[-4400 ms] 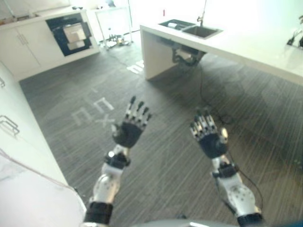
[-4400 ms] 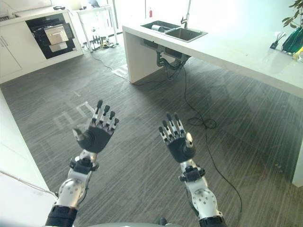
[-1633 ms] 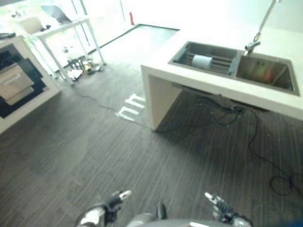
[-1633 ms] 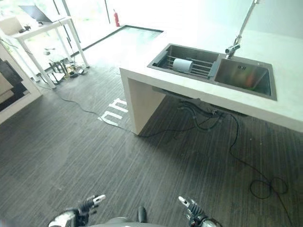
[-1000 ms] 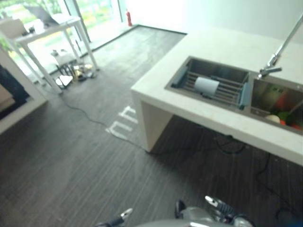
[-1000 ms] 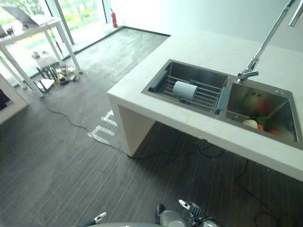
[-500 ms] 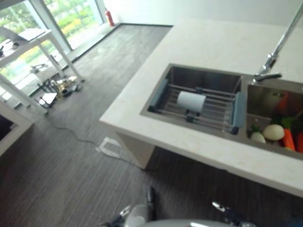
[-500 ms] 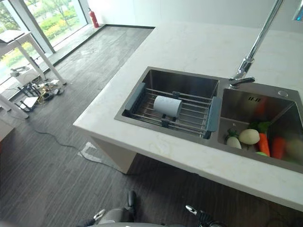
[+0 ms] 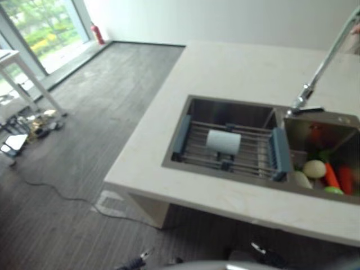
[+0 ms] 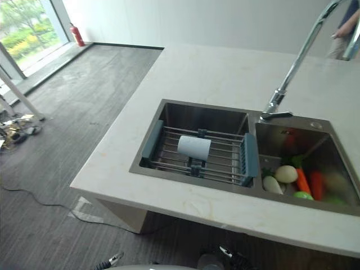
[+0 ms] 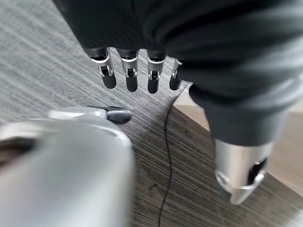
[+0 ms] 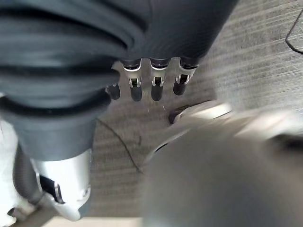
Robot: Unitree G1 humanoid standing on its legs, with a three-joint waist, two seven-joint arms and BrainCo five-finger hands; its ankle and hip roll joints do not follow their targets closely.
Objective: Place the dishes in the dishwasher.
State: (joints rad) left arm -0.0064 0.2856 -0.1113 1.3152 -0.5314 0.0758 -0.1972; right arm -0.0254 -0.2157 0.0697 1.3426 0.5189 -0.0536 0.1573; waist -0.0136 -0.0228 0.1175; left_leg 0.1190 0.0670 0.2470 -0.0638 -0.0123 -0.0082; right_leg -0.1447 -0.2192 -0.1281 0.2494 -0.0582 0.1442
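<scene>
The view has swung from open floor to the sink (image 10: 197, 115), which a few seconds ago sat far across the room and now lies just ahead, so the robot is walking up to the tabletop (image 10: 214, 70). A white cup (image 10: 194, 147) lies on its side on the wire rack (image 10: 169, 146) in the left basin of the sink; vegetables (image 10: 301, 180) fill the basin right of the rack, under the tap (image 10: 292, 67). No dishwasher is visible. Both hands hang low by the robot's sides: the left hand (image 11: 137, 71) and right hand (image 12: 151, 75) each show straight, released fingers holding nothing. The approach is still under way; reaching for the cup is probably next.
</scene>
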